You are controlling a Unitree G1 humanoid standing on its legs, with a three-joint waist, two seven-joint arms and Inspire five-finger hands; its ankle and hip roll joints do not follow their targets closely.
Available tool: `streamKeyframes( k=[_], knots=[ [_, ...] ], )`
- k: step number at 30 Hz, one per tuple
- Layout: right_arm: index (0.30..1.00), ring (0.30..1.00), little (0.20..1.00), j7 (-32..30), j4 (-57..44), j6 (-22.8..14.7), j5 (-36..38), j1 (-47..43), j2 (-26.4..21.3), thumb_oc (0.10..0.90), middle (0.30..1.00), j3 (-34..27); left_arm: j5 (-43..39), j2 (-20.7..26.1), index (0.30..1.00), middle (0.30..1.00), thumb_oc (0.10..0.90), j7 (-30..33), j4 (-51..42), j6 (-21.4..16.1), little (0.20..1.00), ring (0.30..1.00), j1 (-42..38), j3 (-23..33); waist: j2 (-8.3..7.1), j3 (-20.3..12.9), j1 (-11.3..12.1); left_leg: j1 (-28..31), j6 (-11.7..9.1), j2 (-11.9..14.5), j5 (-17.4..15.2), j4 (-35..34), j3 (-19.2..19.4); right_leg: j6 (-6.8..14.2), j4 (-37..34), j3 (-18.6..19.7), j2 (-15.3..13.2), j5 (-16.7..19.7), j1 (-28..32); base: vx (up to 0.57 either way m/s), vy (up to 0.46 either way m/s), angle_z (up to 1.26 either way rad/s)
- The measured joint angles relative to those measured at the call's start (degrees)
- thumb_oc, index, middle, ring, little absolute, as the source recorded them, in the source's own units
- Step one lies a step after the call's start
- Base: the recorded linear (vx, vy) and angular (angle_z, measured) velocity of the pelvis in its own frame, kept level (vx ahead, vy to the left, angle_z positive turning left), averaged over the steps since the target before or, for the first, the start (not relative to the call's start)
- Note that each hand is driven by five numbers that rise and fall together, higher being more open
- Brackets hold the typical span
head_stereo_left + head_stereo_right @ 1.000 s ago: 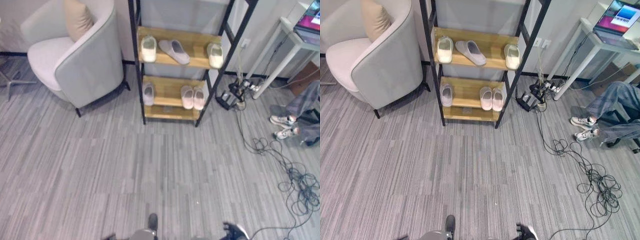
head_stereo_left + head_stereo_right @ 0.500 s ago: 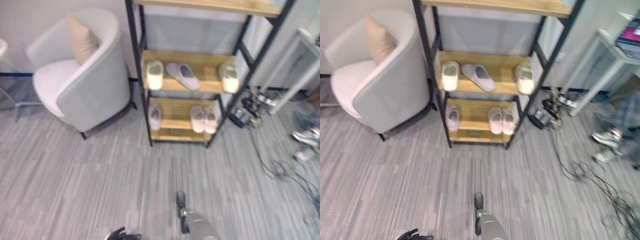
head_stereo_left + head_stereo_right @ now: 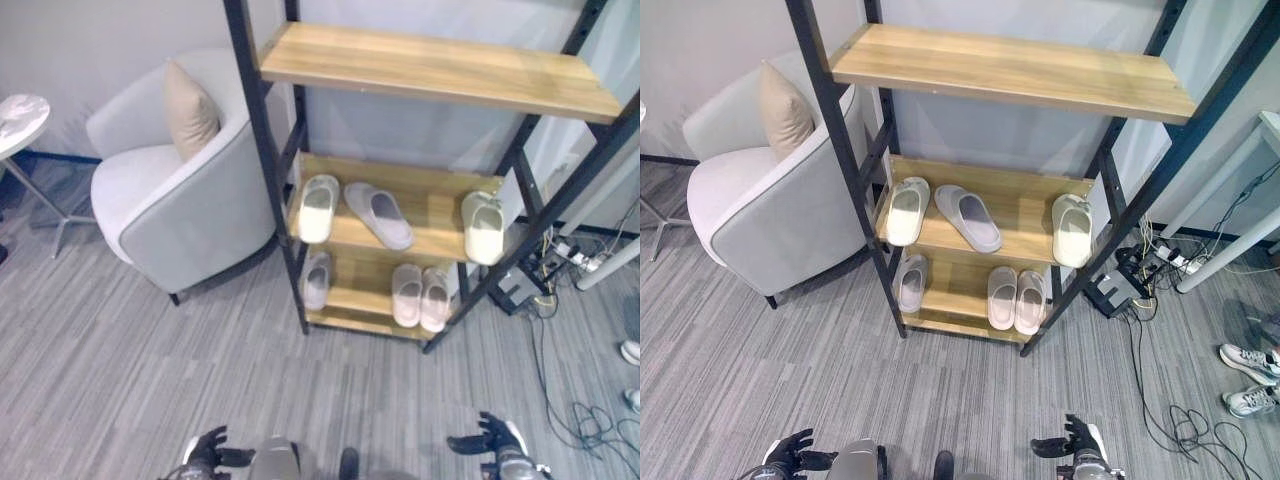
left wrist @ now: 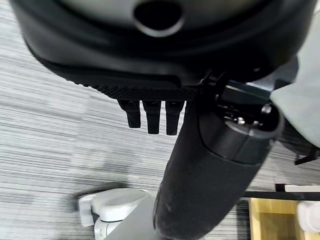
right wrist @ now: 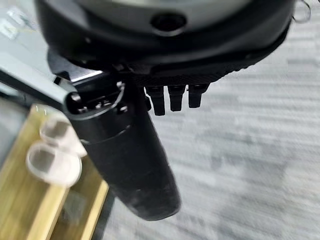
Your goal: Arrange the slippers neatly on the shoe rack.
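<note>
Slippers sit on a black-framed shoe rack [image 3: 840, 150] with wooden shelves. On the middle shelf, a cream slipper [image 3: 907, 210] at the left, a grey slipper [image 3: 968, 217] lying at an angle, and another cream slipper [image 3: 1072, 230] at the right. On the bottom shelf, a single pale slipper [image 3: 911, 282] and a pink pair [image 3: 1016, 298] side by side. Top shelf bare. Grey armchair [image 3: 770, 215] with a tan cushion [image 3: 784, 108] beside the rack. Low in the head views, left hand [image 3: 792, 455] and right hand [image 3: 1072, 442] both spread, holding nothing. The right eye view adds a person's shoes [image 3: 1248, 378]; the left eye view a round side table [image 3: 20, 110]. No writing readable.
</note>
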Motion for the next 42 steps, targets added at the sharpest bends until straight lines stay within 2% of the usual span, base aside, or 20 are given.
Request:
streamKeyframes(
  k=[1,3,6,7,10,11,13,14,15,16,18,20,22,26,30,33,34,38,39,42],
  knots=[
    [0.900,0.900,0.900,-0.2,0.7,0.3,0.0,0.0,-0.4,0.800,0.900,0.1,0.0,-0.9,0.900,0.900,0.800,0.0,0.7,0.1,0.900,0.900,0.5,0.2,1.41,0.6,0.0,-0.1,-0.4,-0.2,3.0,-7.1,-0.3,1.3,-0.4,0.3,0.9,-0.6,1.6,0.26,0.106,-0.37],
    [0.900,0.900,0.900,-0.1,0.8,0.3,0.0,0.6,0.3,0.800,0.900,0.3,0.0,-1.6,0.900,0.900,0.800,0.0,3.2,0.1,0.900,0.900,1.7,1.5,1.13,0.7,0.0,-0.4,-0.4,-1.1,5.0,-6.6,-1.3,2.3,-1.0,1.6,0.6,-2.3,3.8,0.22,0.108,-0.41],
    [0.900,0.900,0.900,0.3,0.4,0.3,0.0,3.1,1.0,0.800,0.900,0.4,-0.1,-2.0,0.900,0.900,0.800,0.0,5.8,0.8,0.900,0.900,2.9,2.5,1.80,0.3,-0.2,3.5,2.7,-2.1,7.8,-8.0,-1.1,4.2,-0.6,3.1,0.2,-5.4,7.2,0.22,0.178,-0.21],
    [0.900,0.900,0.900,0.3,0.0,0.7,-0.1,4.8,2.6,0.800,0.900,0.2,-0.1,-1.2,0.900,0.900,0.800,0.0,7.0,1.2,0.900,0.900,3.6,2.7,0.16,0.0,-0.7,7.0,4.1,-3.7,9.0,-10.3,-0.6,5.2,1.4,3.3,-1.5,-8.0,8.3,0.30,0.281,-0.11],
    [0.900,0.900,0.900,1.6,-1.2,0.6,-0.3,6.6,3.9,0.800,0.900,0.4,0.1,-1.6,0.900,0.900,0.800,0.1,8.3,1.7,0.900,0.900,4.1,4.3,-1.12,-0.8,-0.2,11.5,6.3,-5.4,7.5,-13.7,1.5,7.6,7.7,4.6,-3.9,-9.1,6.9,0.15,0.212,-0.28],
    [0.900,0.900,0.900,2.1,-2.5,0.5,-0.3,7.2,4.3,0.800,0.900,0.4,0.4,-1.6,0.900,0.900,0.800,0.1,8.1,1.7,0.900,0.900,4.3,4.2,-1.22,-0.9,0.0,12.3,6.8,-5.9,6.8,-14.2,1.8,8.8,10.9,4.6,-4.9,-10.9,5.7,0.08,0.154,-0.04],
    [0.900,0.900,0.900,2.9,-2.8,0.3,-0.3,6.6,5.0,0.800,0.900,0.4,0.5,-1.5,0.900,0.900,0.800,0.2,6.9,1.8,0.900,0.900,3.0,4.0,-1.18,-1.0,0.0,13.1,8.4,-6.9,5.7,-14.3,1.9,9.6,11.7,4.6,-6.2,-12.9,3.3,0.11,0.291,-0.04],
    [0.900,0.900,0.900,2.9,-2.9,0.2,-0.3,6.5,5.2,0.800,0.900,0.4,1.0,-1.5,0.900,0.900,0.800,0.2,6.7,1.8,0.900,0.900,2.4,3.9,-1.23,-1.0,0.0,13.3,8.7,-7.3,5.5,-14.4,1.9,9.8,11.5,4.8,-6.7,-12.7,2.8,0.07,0.299,0.05],
    [0.900,0.900,0.900,3.3,-3.3,0.3,-0.3,6.1,5.7,0.800,0.900,0.4,1.7,-1.2,0.900,0.900,0.800,0.3,5.2,2.0,0.900,0.900,1.6,2.6,-1.71,-1.4,0.1,13.9,9.0,-8.5,5.2,-15.1,2.0,10.7,11.5,4.8,-8.1,-10.2,1.0,0.03,0.215,0.12],
    [0.900,0.900,0.900,3.7,-3.8,0.3,-0.3,5.9,5.8,0.800,0.900,0.4,2.2,-1.0,0.900,0.900,0.800,0.3,4.0,1.8,0.900,0.900,1.4,1.4,-1.79,-1.6,0.1,14.1,9.3,-9.2,5.0,-15.2,1.9,11.0,13.1,4.8,-9.1,-10.8,-0.7,0.01,0.209,0.11],
    [0.900,0.900,0.900,4.3,-4.3,0.3,-0.3,5.6,5.9,0.800,0.900,0.5,3.8,-1.1,0.900,0.900,0.800,0.3,1.6,0.6,0.900,0.900,1.0,-0.4,-0.74,-2.8,0.1,14.0,9.6,-9.1,4.5,-15.2,2.0,11.7,16.8,4.9,-9.1,-10.7,-2.5,-0.04,0.183,-0.01],
    [0.900,0.900,0.900,4.4,-4.1,0.2,-0.3,5.1,5.9,0.800,0.900,0.6,4.2,-1.1,0.900,0.900,0.800,0.3,1.2,0.9,0.900,0.900,0.1,-0.6,-0.62,-3.2,0.0,14.1,9.8,-9.3,4.2,-14.9,2.0,12.5,19.8,5.0,-9.3,-10.2,-3.8,-0.05,0.154,-0.05],
    [0.900,0.900,0.900,4.3,-2.9,0.4,-0.3,4.0,5.8,0.800,0.900,0.6,4.9,-0.8,0.900,0.900,0.800,0.4,2.0,1.1,0.900,0.900,-0.6,-2.4,-0.23,-3.3,-0.4,14.3,10.3,-8.7,3.8,-15.0,1.8,12.8,28.8,6.0,-9.1,-10.5,-8.2,0.03,0.117,0.00],
    [0.900,0.900,0.900,4.1,-7.0,1.0,-0.4,6.1,5.5,0.800,0.900,0.6,6.4,-1.2,0.900,0.900,0.800,0.2,3.5,1.2,0.900,0.900,0.3,-2.2,-0.27,-3.5,-0.4,15.2,11.2,-8.6,3.5,-15.7,2.1,12.7,27.0,6.5,-9.9,-11.2,-9.6,0.06,-0.014,-0.07],
    [0.900,0.900,0.900,4.0,-12.0,1.5,-0.5,6.5,5.1,0.800,0.900,2.0,6.6,-2.0,0.900,0.900,0.800,0.0,7.7,1.8,0.900,0.900,2.9,0.2,0.33,-3.4,-1.5,14.9,10.2,-6.8,3.5,-16.0,3.4,13.0,13.5,6.2,-10.3,-8.8,-11.3,0.06,-0.129,-0.25],
    [0.900,0.900,0.900,3.9,-14.3,1.3,-1.9,8.5,5.1,0.800,0.900,2.1,6.6,-1.6,0.900,0.900,0.800,0.0,7.8,2.5,0.900,0.900,5.0,0.2,-1.32,-3.6,-1.7,16.1,8.5,-7.5,3.8,-16.1,2.8,13.0,6.9,6.5,-10.9,0.4,-9.4,0.08,-0.152,0.15],
    [0.900,0.900,0.900,3.9,-14.5,1.7,-2.5,8.8,4.8,0.800,0.900,2.1,6.6,-1.9,0.900,0.900,0.800,0.0,7.2,2.5,0.900,0.900,5.3,0.2,-0.70,-3.6,-1.7,16.6,7.3,-6.7,3.6,-16.1,1.9,13.1,5.9,6.4,-10.4,1.7,-8.2,0.12,-0.245,0.24],
    [0.900,0.900,0.900,3.9,-20.3,1.4,-2.6,10.1,3.6,0.800,0.900,2.3,6.6,-2.2,0.900,0.900,0.800,0.1,5.4,2.4,0.900,0.900,6.9,0.2,0.07,-4.1,-1.7,16.9,5.0,-4.8,4.6,-17.5,1.2,11.0,3.8,6.2,-8.1,2.0,-7.4,0.07,-0.176,0.06],
    [0.900,0.900,0.900,4.0,-22.4,0.7,-2.7,9.8,2.6,0.800,0.900,2.3,6.6,-2.6,0.900,0.900,0.800,0.2,5.0,2.4,0.900,0.900,7.0,0.1,0.58,-4.4,-1.7,17.0,3.9,-3.4,5.2,-18.2,0.4,10.3,3.3,5.5,-6.7,2.4,-6.8,0.09,-0.259,0.11],
    [0.900,0.900,0.900,3.6,-27.6,0.7,-5.2,11.2,1.2,0.800,0.900,3.0,8.4,-2.7,0.900,0.900,0.800,0.7,4.5,2.4,0.900,0.900,6.8,-2.3,1.26,-5.1,-1.8,17.0,2.9,-2.3,5.2,-17.8,0.0,8.8,3.0,4.9,-5.5,1.9,-6.5,0.02,-0.222,0.07]
  ],
)
